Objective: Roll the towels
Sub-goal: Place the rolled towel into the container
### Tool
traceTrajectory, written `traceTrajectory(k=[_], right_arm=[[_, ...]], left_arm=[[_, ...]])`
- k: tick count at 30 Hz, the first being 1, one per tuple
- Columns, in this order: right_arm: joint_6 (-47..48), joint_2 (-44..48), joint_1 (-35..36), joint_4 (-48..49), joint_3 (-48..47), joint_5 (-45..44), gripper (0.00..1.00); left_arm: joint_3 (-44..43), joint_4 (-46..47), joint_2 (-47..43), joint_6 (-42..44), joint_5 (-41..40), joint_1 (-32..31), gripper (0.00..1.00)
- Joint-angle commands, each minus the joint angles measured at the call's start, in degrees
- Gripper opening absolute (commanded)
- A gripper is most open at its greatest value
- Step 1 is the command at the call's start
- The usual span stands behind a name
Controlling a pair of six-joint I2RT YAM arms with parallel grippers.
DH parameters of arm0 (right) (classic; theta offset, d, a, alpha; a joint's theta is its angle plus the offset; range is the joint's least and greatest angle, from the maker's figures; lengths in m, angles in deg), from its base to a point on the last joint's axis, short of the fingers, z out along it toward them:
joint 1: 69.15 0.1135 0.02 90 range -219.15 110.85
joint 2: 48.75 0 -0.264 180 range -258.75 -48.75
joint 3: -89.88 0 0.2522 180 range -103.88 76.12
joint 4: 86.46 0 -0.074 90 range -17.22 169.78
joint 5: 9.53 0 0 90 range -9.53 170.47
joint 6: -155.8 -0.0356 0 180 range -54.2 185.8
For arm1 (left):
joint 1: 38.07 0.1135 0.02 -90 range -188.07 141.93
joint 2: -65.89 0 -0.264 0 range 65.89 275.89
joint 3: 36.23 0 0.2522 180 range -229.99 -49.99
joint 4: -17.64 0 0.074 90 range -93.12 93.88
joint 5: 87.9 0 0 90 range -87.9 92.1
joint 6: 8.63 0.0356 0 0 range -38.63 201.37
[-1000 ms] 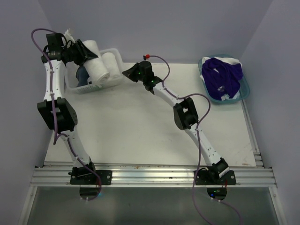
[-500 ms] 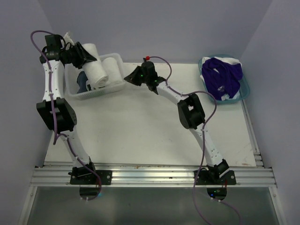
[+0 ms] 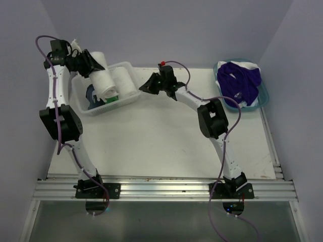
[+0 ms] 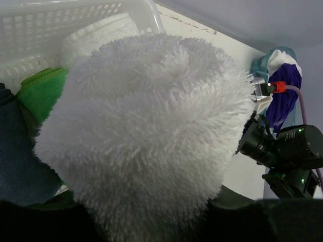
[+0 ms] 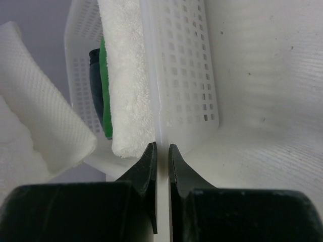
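Up in the top view's upper left, my left tool (image 3: 89, 62) is clenched round a white roll (image 3: 102, 74), close to the left wall. Its long axis slants from upper left to lower right, low end above the basket (image 3: 132, 97). My right tool (image 5: 161, 151) pinches that basket's right rim. A second roll (image 3: 123, 80) lies alongside inside. A wide stretch of bench (image 3: 151, 136) separates basket from tub (image 3: 266, 96).
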Motion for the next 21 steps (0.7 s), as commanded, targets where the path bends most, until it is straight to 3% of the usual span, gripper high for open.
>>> traceTrajectory(k=[1,11,21], right_arm=[[3.63,4.98,0.14,-0.68,2.18,2.85,0.0],[3.89,4.98,0.22,0.02,3.94,3.46,0.0],[4.24,6.21,0.22,0.9,7.45,3.99,0.0]], left_arm=[[0.43,-0.28,0.48,1.39,3.09,0.48,0.1],[-1.59,-3.53,1.54,3.58,-1.03,3.2,0.09],[-2.2,-4.76,3.81,7.71,0.11,7.68,0.1]])
